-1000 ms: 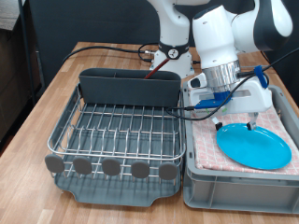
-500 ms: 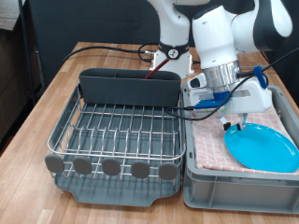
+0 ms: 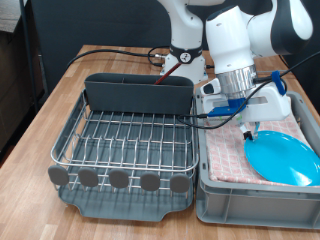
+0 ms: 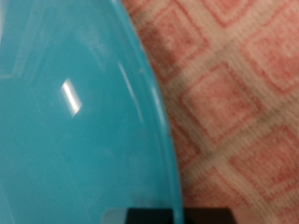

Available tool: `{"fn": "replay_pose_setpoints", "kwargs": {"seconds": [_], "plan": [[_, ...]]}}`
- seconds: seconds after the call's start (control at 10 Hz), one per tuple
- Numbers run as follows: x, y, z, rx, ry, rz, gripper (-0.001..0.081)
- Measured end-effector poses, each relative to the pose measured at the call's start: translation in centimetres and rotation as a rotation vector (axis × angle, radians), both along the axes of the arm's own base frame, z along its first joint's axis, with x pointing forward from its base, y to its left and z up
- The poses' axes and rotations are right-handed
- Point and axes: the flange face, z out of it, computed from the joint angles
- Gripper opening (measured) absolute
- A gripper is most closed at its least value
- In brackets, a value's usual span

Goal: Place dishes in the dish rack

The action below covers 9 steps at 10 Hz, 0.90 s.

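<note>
Your gripper (image 3: 250, 131) sits at the plate's (image 3: 283, 157) left rim inside the bin (image 3: 205, 190); jaws shut on it. Plate pickup is under way, I judge. Rack (image 3: 125, 150) holds no plate yet.

The plate (image 4: 75, 112) looked glossy, smooth plastic; the checked lining (image 4: 234, 103) was woven matt cloth; the rack's grid (image 3: 130, 140) was shiny wire.

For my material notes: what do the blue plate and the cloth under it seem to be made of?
Plate: probably glossy plastic or glazed ceramic; a sharp white highlight shows on it. Cloth: woven fabric, matte, with a pink checked pattern and visible weave.
</note>
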Motion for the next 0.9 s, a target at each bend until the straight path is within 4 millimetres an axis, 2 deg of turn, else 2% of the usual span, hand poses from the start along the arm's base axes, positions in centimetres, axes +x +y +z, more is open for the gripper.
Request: {"fn": "replay_pose_setpoints", "kwargs": {"seconds": [0.3, 0.5, 0.9], "plan": [[0.5, -0.2, 0.5, -0.06, 0.028, -0.033, 0.0024], [0.5, -0.7, 1.9, -0.096, 0.042, -0.057, 0.0024], [0.1, -3.1, 4.9, -0.132, 0.079, -0.077, 0.0019]]}}
